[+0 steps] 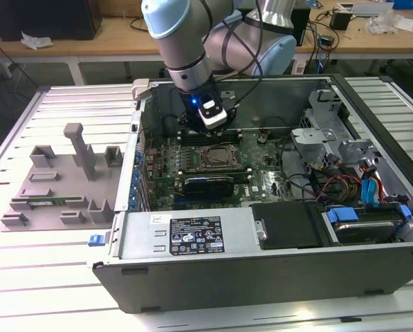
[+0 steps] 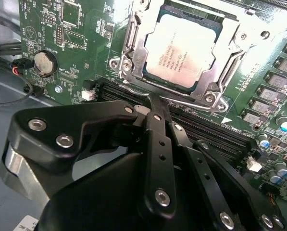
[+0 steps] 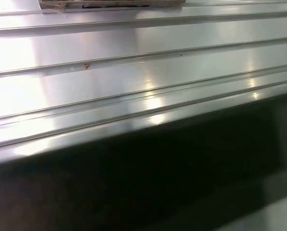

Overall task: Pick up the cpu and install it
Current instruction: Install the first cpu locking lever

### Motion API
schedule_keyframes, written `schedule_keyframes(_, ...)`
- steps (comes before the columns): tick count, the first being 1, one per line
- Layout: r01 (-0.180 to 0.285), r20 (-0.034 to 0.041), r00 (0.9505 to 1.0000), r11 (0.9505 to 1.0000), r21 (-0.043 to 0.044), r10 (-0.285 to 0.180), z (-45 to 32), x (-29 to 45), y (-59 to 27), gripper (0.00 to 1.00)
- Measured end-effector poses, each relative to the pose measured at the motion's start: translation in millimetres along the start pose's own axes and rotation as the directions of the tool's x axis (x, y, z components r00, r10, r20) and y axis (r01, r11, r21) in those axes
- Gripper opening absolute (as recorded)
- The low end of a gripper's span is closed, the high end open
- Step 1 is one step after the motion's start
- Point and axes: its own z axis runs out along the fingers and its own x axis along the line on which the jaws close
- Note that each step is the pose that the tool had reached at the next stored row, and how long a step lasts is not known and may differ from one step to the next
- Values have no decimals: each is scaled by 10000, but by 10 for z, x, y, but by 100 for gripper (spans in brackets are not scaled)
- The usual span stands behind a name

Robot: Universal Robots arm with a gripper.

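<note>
The cpu (image 2: 180, 50) already sits inside the socket's metal frame (image 2: 133, 57) on the green motherboard (image 2: 76, 53), silver top facing up. The claw (image 2: 155, 103) hangs just beside the socket with its black fingers (image 2: 160, 144) pressed together, gripping nothing. In the exterior view the arm (image 1: 182, 41) reaches down into the open computer case (image 1: 192, 273)
</note>
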Motion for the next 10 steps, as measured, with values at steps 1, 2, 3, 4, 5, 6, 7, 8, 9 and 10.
schedule_keyframes(1,-5,35,10000,10000,-5,5,6,3,-2,11)
schedule_keyframes(2,-8,59,10000,10000,-9,8,11,5,-3,11)
schedule_keyframes(3,-19,119,9999,10000,-20,19,26,8,-6,11)
schedule_keyframes(4,-24,141,9999,10000,-24,25,32,10,-7,11)
schedule_keyframes(5,-28,158,9999,10000,-26,28,36,11,-9,11)
schedule_keyframes(6,-31,172,9998,10000,-27,32,39,12,-9,11)
schedule_keyframes(7,-35,178,9998,10000,-28,36,42,13,-10,11)
schedule_keyframes(8,-45,181,9998,10000,-26,45,45,9,-10,11)
schedule_keyframes(9,-51,182,9998,10000,-25,52,48,1,-11,11)
schedule_keyframes(10,-55,183,9998,10000,-25,56,50,-5,-11,11)
